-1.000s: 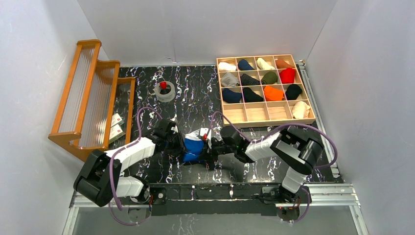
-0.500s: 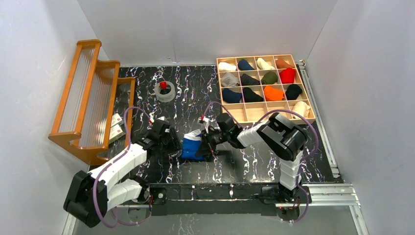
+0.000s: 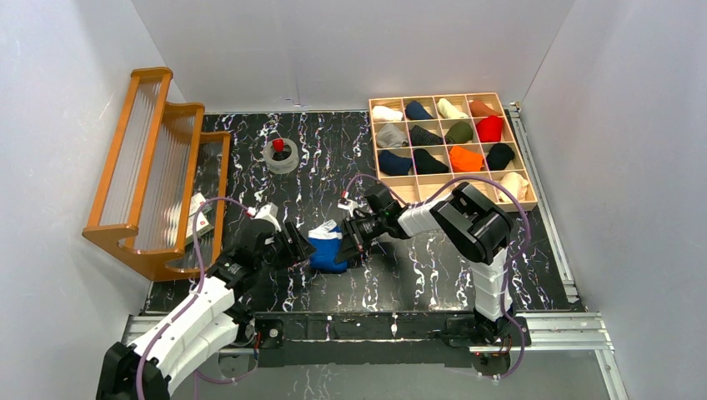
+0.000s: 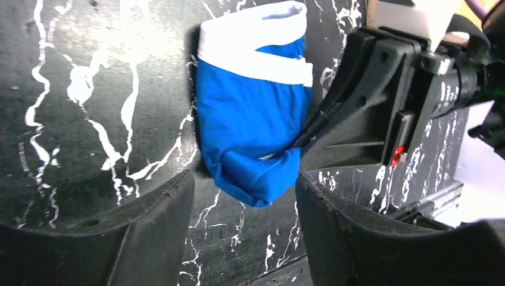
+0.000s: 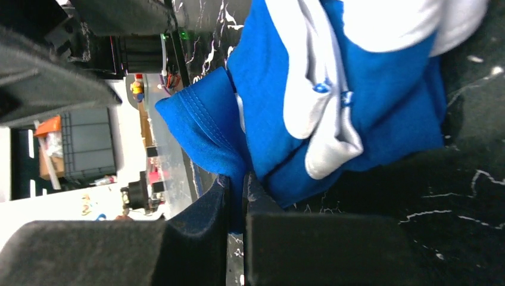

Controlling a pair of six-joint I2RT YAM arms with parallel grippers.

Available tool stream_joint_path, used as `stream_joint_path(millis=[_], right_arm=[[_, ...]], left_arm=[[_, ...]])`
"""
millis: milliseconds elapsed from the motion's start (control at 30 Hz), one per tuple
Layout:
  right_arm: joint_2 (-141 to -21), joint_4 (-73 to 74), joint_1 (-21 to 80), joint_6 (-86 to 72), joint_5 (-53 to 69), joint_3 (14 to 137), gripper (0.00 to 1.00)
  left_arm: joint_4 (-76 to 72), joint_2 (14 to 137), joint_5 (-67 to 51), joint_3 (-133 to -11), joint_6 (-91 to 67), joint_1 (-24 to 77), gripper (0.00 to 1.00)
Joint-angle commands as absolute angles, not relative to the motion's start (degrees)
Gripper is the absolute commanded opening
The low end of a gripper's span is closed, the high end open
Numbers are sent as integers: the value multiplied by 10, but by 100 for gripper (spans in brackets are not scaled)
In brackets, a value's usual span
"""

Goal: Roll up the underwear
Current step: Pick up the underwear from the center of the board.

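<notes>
The blue underwear (image 3: 327, 248) with white trim lies as a loose bundle on the black marbled table, near the front middle. My right gripper (image 3: 352, 242) comes in from its right side and is shut on a fold of the blue fabric (image 5: 202, 134), which is pinched thin between the fingertips (image 5: 237, 185). My left gripper (image 3: 298, 249) is just left of the bundle, open, with the bundle's near end (image 4: 253, 128) lying just beyond its fingers (image 4: 172, 202) and nothing gripped. The right gripper's black body (image 4: 363, 113) shows against the bundle in the left wrist view.
A wooden compartment box (image 3: 454, 198) at the back right holds several rolled fabrics, one orange (image 3: 465, 158). A wooden rack (image 3: 150, 167) stands along the left wall. A tape roll with a red piece (image 3: 282, 156) sits at the back middle.
My left gripper has let go of the blue bundle, opened, and risen a little. The right gripper has kept its hold and shifted slightly left.
</notes>
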State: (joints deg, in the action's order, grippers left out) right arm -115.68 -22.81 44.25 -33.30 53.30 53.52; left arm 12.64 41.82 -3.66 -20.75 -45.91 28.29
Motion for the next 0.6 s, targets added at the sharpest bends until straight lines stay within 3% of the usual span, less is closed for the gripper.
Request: stream_joint_path(millis=[0, 333, 567], right_arm=[[-1194, -89, 433, -331, 482, 556, 1], [-1199, -39, 433, -321, 472, 590, 1], [-1205, -26, 433, -319, 481, 608, 1]], left_arm=[[75, 445, -103, -190, -462, 282, 61], [16, 476, -140, -145, -486, 283, 68], [-56, 486, -124, -106, -521, 283, 66]])
